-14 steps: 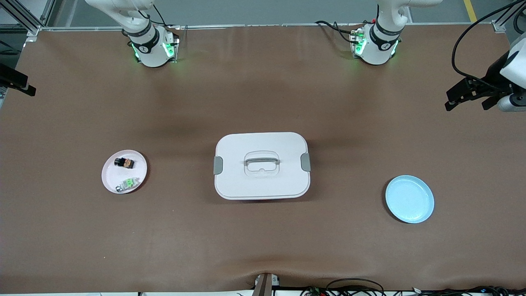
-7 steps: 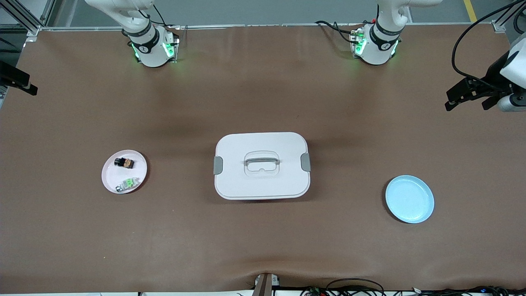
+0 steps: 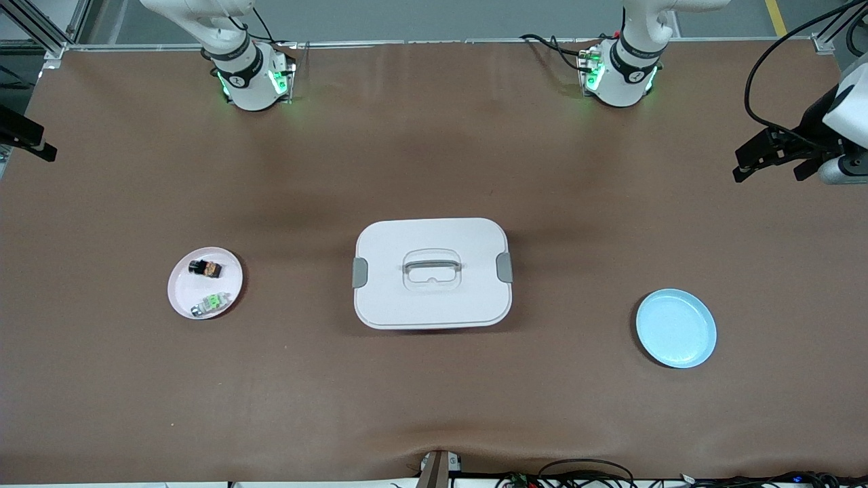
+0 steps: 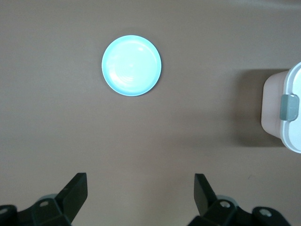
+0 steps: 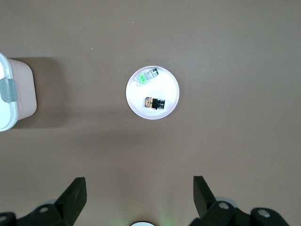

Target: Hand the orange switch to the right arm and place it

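Brown matting covered your whole table (image 3: 434,407), and nothing was in anyone's grasp. Your switch (image 3: 205,268) lay on the pink plate (image 3: 180,291) toward the right arm's end, black with its orange band showing, just beside the green part (image 3: 211,303), which sat nearer the front camera on the same plate. From the right wrist you saw both pieces clearly: switch (image 5: 154,103) and green part (image 5: 145,76) apart from each other on that plate (image 5: 171,92). Your right gripper (image 5: 140,197) hung high with its fingers (image 5: 75,195) spread wide, holding nothing. Your left gripper (image 4: 141,195) was the same story, fingers (image 4: 203,190) wide apart and bare, up over the mat at the left arm's end, with the blue plate (image 4: 131,65) lying below. In the front view that left gripper (image 3: 770,159) showed at the table's edge. Your white box (image 3: 432,272), lid on and handle (image 3: 432,261) lying flat, sat mid-table between the two plates, well apart from each. The blue plate (image 3: 676,328) held nothing.
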